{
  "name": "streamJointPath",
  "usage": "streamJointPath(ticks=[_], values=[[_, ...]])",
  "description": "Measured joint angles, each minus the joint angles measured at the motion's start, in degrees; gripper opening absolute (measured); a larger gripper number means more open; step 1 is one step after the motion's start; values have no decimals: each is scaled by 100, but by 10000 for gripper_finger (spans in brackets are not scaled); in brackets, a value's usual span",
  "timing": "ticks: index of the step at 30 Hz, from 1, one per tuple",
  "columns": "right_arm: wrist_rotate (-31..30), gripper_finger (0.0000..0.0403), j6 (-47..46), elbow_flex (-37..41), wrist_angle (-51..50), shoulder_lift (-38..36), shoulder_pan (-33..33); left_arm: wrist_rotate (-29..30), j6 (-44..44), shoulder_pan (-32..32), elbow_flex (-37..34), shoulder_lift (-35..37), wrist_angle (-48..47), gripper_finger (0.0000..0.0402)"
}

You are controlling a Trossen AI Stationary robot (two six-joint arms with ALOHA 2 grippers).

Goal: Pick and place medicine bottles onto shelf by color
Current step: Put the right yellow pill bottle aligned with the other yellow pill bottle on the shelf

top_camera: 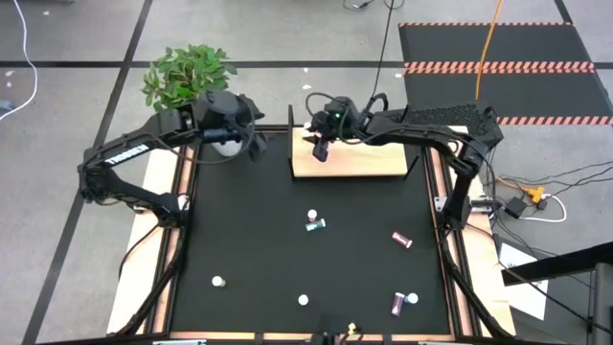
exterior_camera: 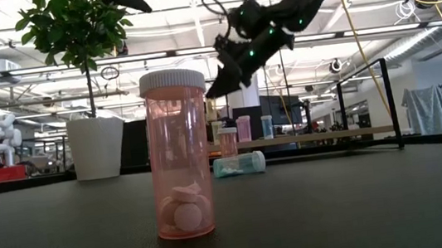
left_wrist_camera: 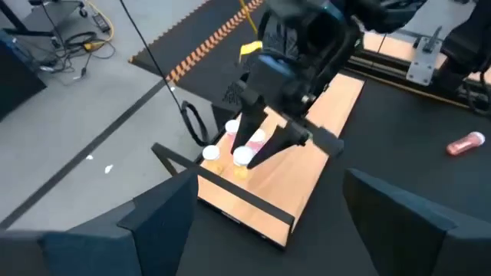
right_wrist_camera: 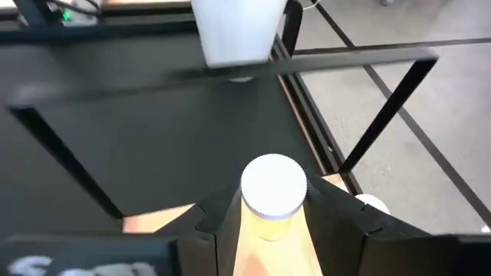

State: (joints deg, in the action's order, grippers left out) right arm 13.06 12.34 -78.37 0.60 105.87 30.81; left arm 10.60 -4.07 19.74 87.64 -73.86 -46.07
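Nearest the low camera: pink translucent bottle (exterior_camera: pixel 179 154), upright, white-capped, a few white tablets heaped at the bottom. Farther back on the black table (top_camera: pixel 249 240), teal bottle (exterior_camera: pixel 238 164) on its side, small pink bottle (exterior_camera: pixel 228 141) upright behind it.

From above, wide bare black surface across the middle and left of the frame. Scattered lower down: teal bottle (top_camera: pixel 314 223) near centre, magenta bottle (top_camera: pixel 401 239) lying to the right, purple bottle (top_camera: pixel 399 305) at lower right with a white cap (top_camera: pixel 413 299) just beside it, two more white caps (top_camera: pixel 218 282) (top_camera: pixel 304 300) along the lower part. Wooden strips along the table's left and right edges, grey floor beyond.

Shelf (top_camera: pixel 369 161), light wood with a thin black frame, at upper centre against the table's far edge; most of its board bare. At its upper-left corner, a small cluster of white-capped bottles (left_wrist_camera: pixel 244 150), pink and yellow among them.

Right gripper (top_camera: pixel 321 146) over that corner, pinching a yellow-green bottle (right_wrist_camera: pixel 271 201) below its white cap, upright, just above the wood. Open floor past the frame edge beyond it.

Left gripper (top_camera: pixel 251 129) at upper left of the overhead frame, beside the white plant pot (top_camera: pixel 225 146), fingers spread, holding nothing.
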Motion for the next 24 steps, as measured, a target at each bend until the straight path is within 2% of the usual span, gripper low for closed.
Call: streamJointPath(ticks=[10, 24], values=[[-127, 126, 83, 0, 130, 460, 79, 5, 209, 61, 0, -96, 13, 319], [-91, 126, -178, 4, 83, 576, 307, 1, 288, 100, 0, -113, 1, 319]])
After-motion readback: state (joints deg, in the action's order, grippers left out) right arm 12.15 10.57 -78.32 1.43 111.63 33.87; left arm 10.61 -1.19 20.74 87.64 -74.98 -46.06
